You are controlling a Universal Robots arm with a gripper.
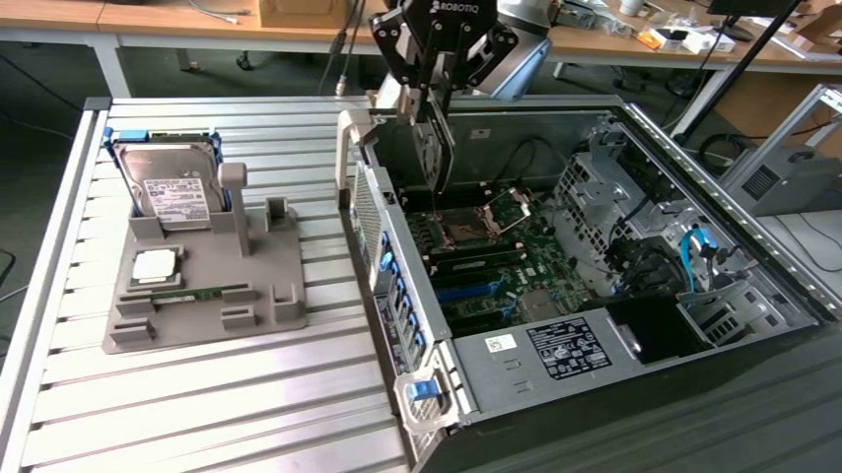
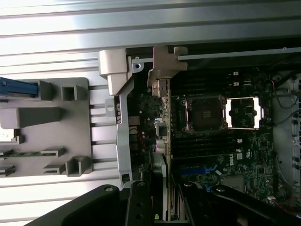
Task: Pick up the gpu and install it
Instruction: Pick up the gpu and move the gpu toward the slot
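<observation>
Ribbed aluminium tabletop (image 1: 197,394); wooden desks (image 1: 172,20) along the far side. Black tool (image 1: 428,94) clenched on the thin dark-green gpu card (image 1: 432,153), hanging upright over the open grey steel computer case (image 1: 375,212).

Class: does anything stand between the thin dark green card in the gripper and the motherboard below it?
Nothing visible does. The gripper holds the thin dark green expansion card upright above the green motherboard inside the open computer case.
</observation>
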